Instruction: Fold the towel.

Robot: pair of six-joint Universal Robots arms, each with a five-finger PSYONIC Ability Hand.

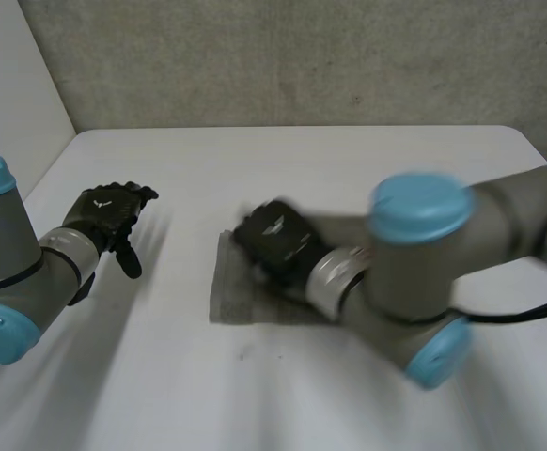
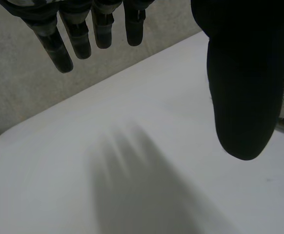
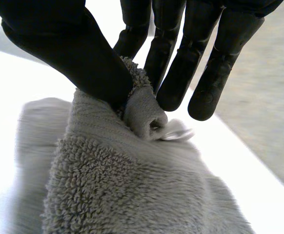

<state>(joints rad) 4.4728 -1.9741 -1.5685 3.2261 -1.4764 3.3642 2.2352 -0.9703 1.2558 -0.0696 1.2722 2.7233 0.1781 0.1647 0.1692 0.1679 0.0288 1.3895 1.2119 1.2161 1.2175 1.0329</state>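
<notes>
Towel (image 3: 132,195) edge is pinched by right hand (image 1: 273,240), left hand (image 1: 112,211) is held open; pinch should be kept firm through the fold.

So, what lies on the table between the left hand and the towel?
Only bare white table; the head view shows it between the left hand and the towel.
</notes>
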